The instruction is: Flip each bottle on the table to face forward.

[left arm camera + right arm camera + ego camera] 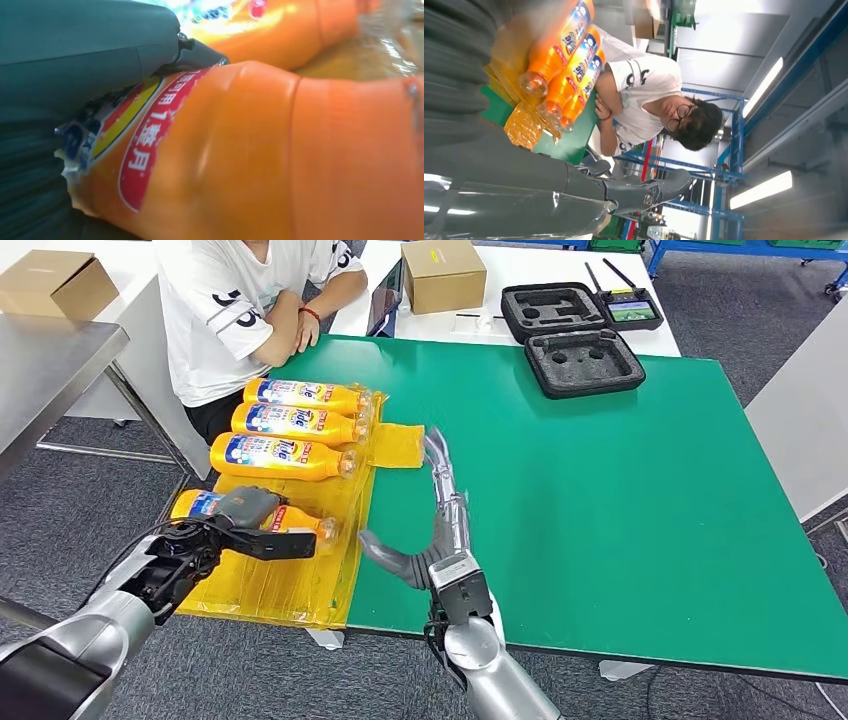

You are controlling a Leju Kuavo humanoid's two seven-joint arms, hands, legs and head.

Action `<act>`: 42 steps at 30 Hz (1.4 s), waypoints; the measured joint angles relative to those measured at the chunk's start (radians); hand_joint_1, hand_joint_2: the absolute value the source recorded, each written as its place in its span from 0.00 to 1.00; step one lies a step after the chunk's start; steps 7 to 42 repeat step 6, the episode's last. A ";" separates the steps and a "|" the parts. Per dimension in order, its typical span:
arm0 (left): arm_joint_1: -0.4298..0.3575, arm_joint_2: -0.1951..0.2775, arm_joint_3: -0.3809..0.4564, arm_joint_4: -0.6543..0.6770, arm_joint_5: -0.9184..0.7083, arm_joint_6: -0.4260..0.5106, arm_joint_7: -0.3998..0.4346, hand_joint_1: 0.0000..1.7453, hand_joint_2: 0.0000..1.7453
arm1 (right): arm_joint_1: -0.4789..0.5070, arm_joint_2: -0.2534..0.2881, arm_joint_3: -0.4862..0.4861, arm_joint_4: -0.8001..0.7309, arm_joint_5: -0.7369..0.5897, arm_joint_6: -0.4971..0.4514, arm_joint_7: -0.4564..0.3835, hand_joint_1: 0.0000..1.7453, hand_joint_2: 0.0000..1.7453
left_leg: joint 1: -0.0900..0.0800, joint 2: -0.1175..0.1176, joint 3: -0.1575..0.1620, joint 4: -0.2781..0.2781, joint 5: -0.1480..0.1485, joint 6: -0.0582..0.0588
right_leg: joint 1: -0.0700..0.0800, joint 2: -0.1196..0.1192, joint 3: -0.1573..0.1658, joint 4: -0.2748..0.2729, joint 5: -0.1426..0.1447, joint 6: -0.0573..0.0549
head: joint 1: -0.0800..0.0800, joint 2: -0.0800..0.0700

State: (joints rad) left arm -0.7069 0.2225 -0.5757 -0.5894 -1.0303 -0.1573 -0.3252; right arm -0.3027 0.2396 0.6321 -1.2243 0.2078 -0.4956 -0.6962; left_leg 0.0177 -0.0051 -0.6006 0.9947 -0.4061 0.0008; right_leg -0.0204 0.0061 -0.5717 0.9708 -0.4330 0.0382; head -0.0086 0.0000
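Four orange bottles lie on a yellow sheet (280, 585) at the green table's left end. Three of them (300, 395) (295, 423) (280, 455) lie side by side with their blue-and-white labels up. My left hand (245, 525) grips the nearest bottle (300, 520) around its body; up close that bottle (280, 165) shows a red label strip under my thumb. My right hand (430, 530) is raised over the green table beside the sheet, fingers stretched out and apart, holding nothing. Those three bottles (559, 65) show past it.
A person (250, 310) sits at the table's far left corner with arms folded. Two black foam cases (585, 360) and a cardboard box (442, 275) stand at the back. A grey table (50, 370) is at the left. The green table (620, 510) stretches right.
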 joint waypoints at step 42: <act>0.006 -0.006 0.014 0.006 0.104 -0.076 -0.079 0.00 0.00 | -0.001 0.000 0.000 0.023 0.007 0.003 0.000 0.00 1.00 | 0.000 -0.001 0.001 0.000 0.000 0.000 | 0.000 0.000 0.002 0.000 0.000 0.000 | 0.000 0.000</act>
